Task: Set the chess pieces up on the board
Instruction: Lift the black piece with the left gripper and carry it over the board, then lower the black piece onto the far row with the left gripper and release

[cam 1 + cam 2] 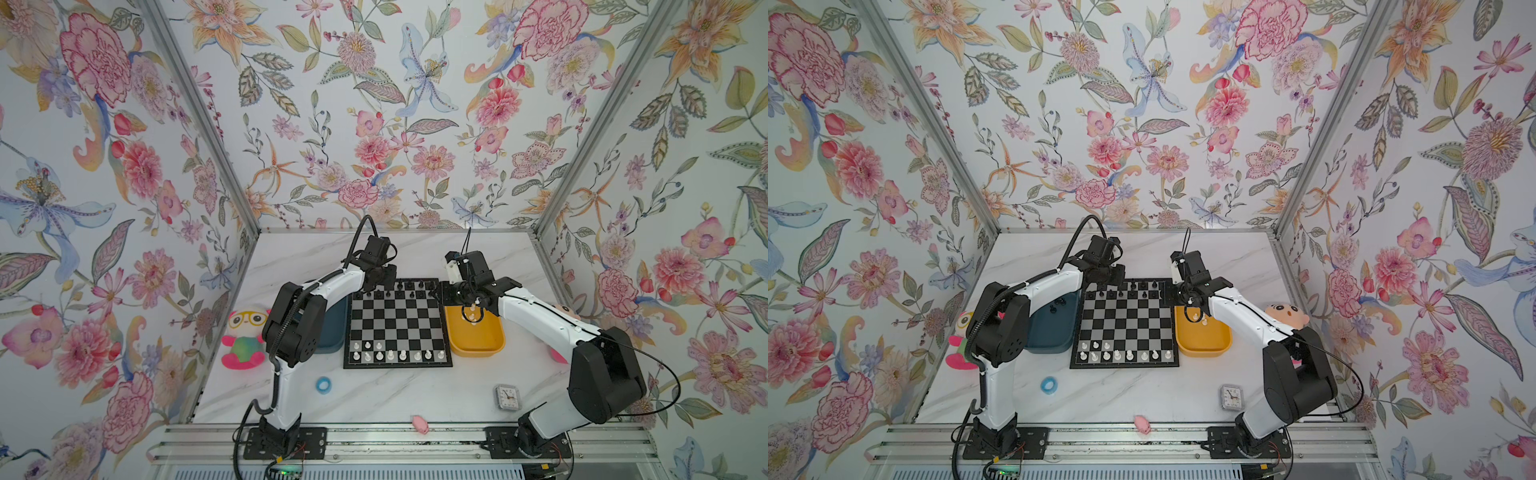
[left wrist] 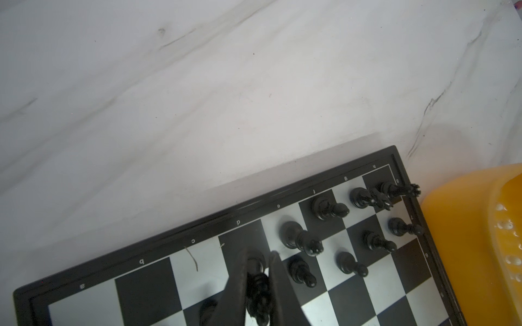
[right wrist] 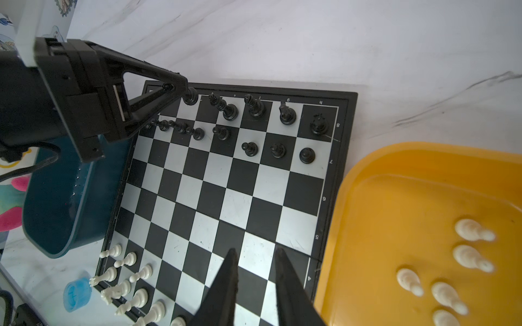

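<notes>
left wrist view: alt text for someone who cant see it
The left hand grips a black piece at the board's back row. Other black pieces stand beside it; a yellow bin flanks the board on a marble table.

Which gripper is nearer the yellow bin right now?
Right. The right gripper hovers open over the side of the board next to the yellow bin. The left gripper is farther off, at the board's far row, shut on a black piece.
</notes>
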